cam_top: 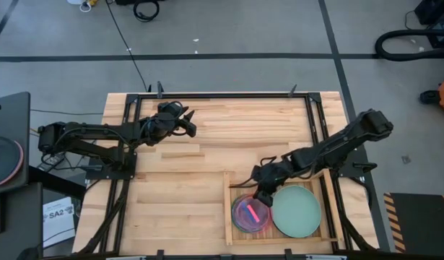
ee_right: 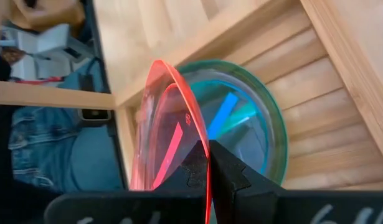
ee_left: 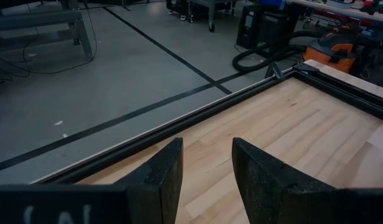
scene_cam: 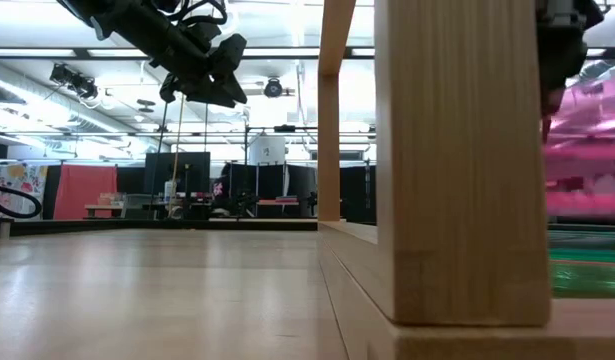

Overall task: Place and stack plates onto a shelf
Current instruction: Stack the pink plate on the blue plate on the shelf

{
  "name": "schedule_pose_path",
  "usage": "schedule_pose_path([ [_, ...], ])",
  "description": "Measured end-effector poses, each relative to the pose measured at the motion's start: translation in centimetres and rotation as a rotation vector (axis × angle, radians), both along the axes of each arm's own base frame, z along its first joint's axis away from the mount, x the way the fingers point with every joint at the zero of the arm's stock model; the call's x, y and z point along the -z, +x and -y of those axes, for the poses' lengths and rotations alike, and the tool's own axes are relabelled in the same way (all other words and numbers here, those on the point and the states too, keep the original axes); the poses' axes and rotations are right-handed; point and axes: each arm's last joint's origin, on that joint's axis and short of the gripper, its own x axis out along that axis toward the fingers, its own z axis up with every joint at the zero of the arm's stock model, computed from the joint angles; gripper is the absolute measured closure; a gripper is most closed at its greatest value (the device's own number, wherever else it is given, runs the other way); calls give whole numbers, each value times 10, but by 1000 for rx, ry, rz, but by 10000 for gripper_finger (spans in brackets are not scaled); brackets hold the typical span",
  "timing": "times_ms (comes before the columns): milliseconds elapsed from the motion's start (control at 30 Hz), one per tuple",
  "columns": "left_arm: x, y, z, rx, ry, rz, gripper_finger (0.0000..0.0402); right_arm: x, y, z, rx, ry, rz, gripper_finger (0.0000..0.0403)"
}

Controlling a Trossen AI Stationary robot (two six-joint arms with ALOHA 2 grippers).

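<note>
The shelf [cam_top: 229,209], a light slatted wooden tray, lies at the table's near right. On its right half rests a pale mint plate [cam_top: 297,211]. On its left half lies a cyan translucent plate [ee_right: 253,124] with a greenish rim. My right gripper [cam_top: 261,196] is shut on a pink translucent plate [ee_right: 163,124], which stands tilted over the cyan one. In the low view the pink plate [scene_cam: 587,150] shows behind the shelf's wooden post [scene_cam: 457,160]. My left gripper [cam_top: 189,124] hangs open and empty above the table's far left part. My right gripper pinches the pink plate's rim [ee_right: 208,138] between its two fingers [ee_right: 231,171], one on each face. The fingers slant down from the far right side. The plate is tipped steeply on edge above the cyan plate; whether its lower edge touches that plate I cannot tell.
The shelf's raised rim [ee_right: 197,46] runs around both plates. A black metal frame [ee_left: 197,115] edges the tabletop. A person in jeans [ee_right: 48,143] stands just past the near edge. Bare planks [cam_top: 178,195] lie left of the shelf.
</note>
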Motion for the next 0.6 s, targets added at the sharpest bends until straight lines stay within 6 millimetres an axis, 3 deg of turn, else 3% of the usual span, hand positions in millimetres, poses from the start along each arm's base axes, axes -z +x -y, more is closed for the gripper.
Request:
schedule_pose_path([
  [300, 0, 0, 0, 0, 0, 0, 257, 22, 11, -4, -8, -19, -31, 394],
  [600, 0, 0, 0, 0, 0, -2, 257, 24, 12, -4, -22, -24, -28, 390],
])
